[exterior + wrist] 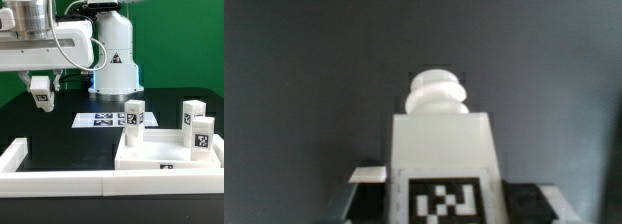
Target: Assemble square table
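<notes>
Exterior view: the fingers (41, 97) hang above the black desk (60, 130), clamped on a white tagged leg (41, 92). The square tabletop (160, 165) lies well apart toward the exterior view's right, three legs standing on it.

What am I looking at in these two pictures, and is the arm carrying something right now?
One picture is shot from a camera off the arm, the other from a camera on its wrist. The white machine is a robot arm; its pincer hangs above the black table, shut on a small white table leg with a black-and-white tag. The wrist picture shows that leg close up, ending in a rounded knob. On the table lie the square white tabletop with three more legs standing on it, a flat marker board behind it, and a long white rim at the front.
</notes>
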